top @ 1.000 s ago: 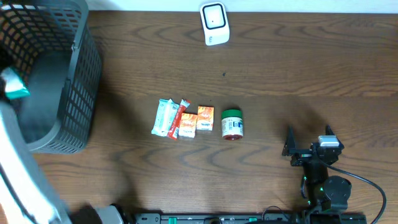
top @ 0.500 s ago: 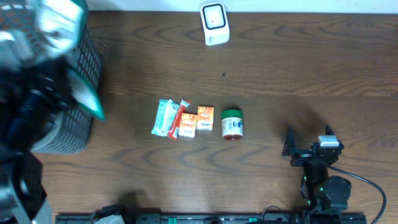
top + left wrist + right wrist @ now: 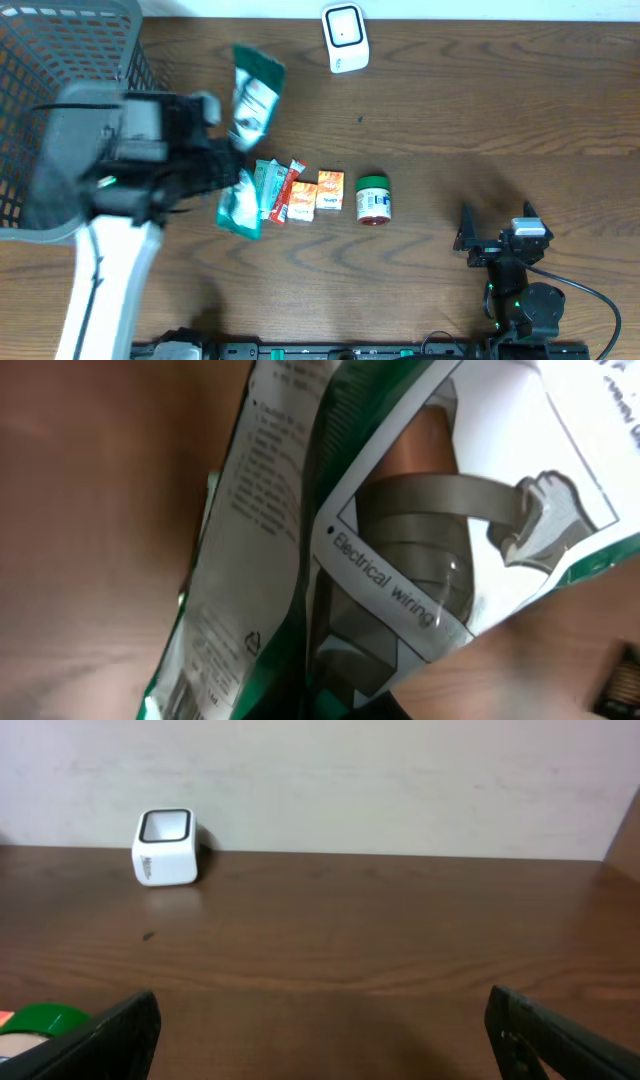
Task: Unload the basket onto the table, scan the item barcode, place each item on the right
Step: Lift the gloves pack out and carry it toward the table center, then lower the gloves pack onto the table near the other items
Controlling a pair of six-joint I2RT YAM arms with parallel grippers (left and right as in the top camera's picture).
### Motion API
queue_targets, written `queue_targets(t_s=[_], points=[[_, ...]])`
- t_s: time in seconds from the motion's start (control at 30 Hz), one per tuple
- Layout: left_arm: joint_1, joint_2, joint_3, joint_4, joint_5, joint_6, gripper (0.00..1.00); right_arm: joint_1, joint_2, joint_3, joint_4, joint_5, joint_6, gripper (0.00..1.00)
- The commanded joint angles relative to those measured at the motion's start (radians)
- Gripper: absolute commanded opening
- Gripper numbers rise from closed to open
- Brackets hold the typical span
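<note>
My left gripper [image 3: 230, 150] pinches the limp green-and-white plastic packet [image 3: 255, 92] aloft, short of the white boxy scanner [image 3: 345, 38], my right gripper [image 3: 497, 216] idles spread wide; risk: film creases or slips, hiding the barcode.

Only legible print — "Electrical wiring" — on the green-white packet [image 3: 385, 575].

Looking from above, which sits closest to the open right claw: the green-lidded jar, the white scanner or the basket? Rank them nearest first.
1. Green-lidded jar, to the left of the right gripper.
2. White scanner, at the far edge.
3. Basket, far left corner.
</note>
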Motion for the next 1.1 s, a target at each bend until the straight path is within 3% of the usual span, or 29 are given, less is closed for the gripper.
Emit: queue_targets(t_s=[0.0,0.3,0.53,0.63,0.7,0.87,1.07], points=[[-0.095,0.051,-0.055,0.060,-0.170,-0.170,0.07,0.013,-0.005,-0.001,-0.004,0.006,0.006,0.99],[-0.315,0.287,-0.072,0.244,-0.379,-0.309,0.07,0.013,-0.005,-0.001,-0.004,0.006,0.007,0.99],[-0.357,0.432,-0.072,0.291,-0.388,-0.356,0.08,0.013,-0.005,-0.001,-0.004,0.006,0.006,0.99],[-0.357,0.459,-0.072,0.290,-0.357,-0.368,0.23,0.013,-0.005,-0.001,-0.004,0.006,0.006,0.99],[-0.357,0.459,-0.072,0.290,-0.306,-0.367,0.26,0.013,-0.005,-0.001,-0.004,0.006,0.006,0.99],[-0.357,0.430,-0.060,0.293,-0.255,-0.360,0.47,0.013,-0.005,-0.001,-0.004,0.006,0.006,0.99],[-0.356,0.319,-0.033,0.293,-0.253,-0.352,0.63,0.013,-0.005,-0.001,-0.004,0.006,0.006,0.99]])
